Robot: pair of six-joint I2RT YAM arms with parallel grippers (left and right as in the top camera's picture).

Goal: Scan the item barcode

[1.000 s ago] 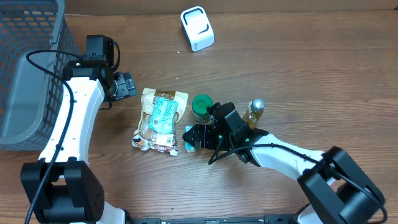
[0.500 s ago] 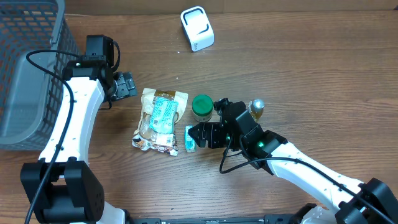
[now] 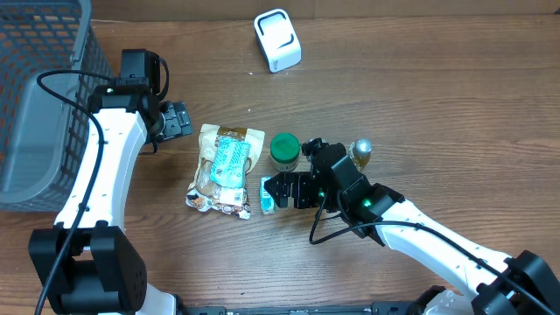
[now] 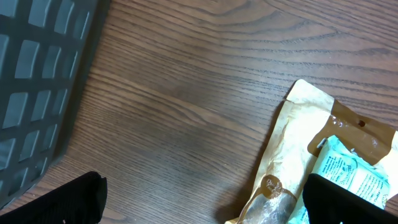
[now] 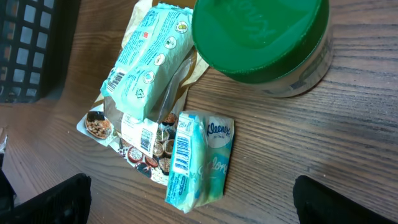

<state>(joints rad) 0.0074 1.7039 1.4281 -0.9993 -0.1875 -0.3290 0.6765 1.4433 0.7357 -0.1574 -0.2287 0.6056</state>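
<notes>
One little Kleenex pack (image 5: 200,157), soft crinkly teal plastic, white barcode strip (image 5: 180,152) running down its long edge, facing up. From overhead it lies on the wood-grain table (image 3: 420,96) just at 9 o'clock of the right gripper (image 3: 277,192), whose fingers are spread wide, gripping nothing. Round green-lidded jar (image 5: 261,37) at the pack's 1 o'clock, glossy snack bag (image 5: 149,68) right beside at 9.

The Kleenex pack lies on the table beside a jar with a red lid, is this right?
No, the lid is green. In the right wrist view the Kleenex pack lies on the table beside a jar with a green lid.
</notes>
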